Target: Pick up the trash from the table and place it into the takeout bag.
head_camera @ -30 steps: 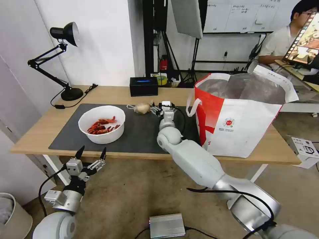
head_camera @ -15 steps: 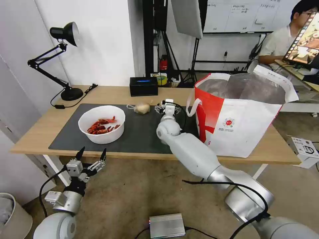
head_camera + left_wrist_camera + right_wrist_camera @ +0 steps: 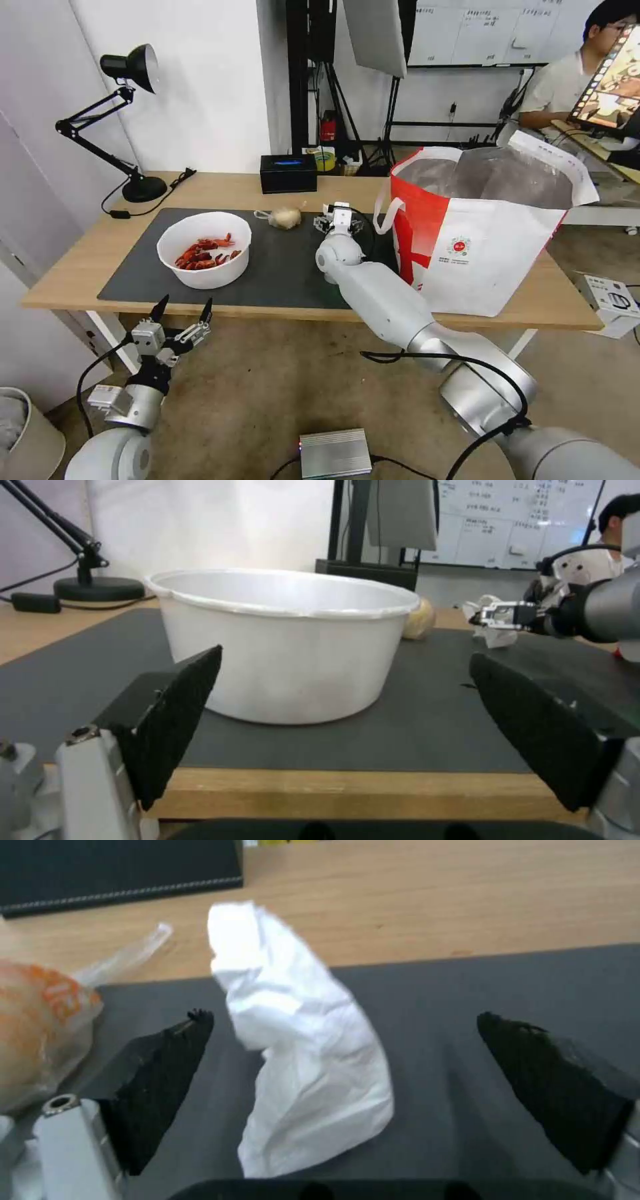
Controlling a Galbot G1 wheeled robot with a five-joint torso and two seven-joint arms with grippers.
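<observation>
While white bowl [image 3: 204, 248] holds crayfish shells [image 3: 205, 252], right pincer [image 3: 347, 1060] spread around tissue [image 3: 300, 1040]

bright, even indoor light | soft faint shadows on mat [image 3: 280, 267] | wide-angle bending at head-view edges | wrist views kinda soft, blurry up close

Glossy silver-white arms, black cables, black-padded pincers

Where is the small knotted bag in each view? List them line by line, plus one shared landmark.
Head view: knotted bag at the mat's far edge, between bowl and right claw.
Left wrist view: peeking from behind the bowl's rim.
Right wrist view: beside the tissue.
Shared landmark: the mat.
</observation>
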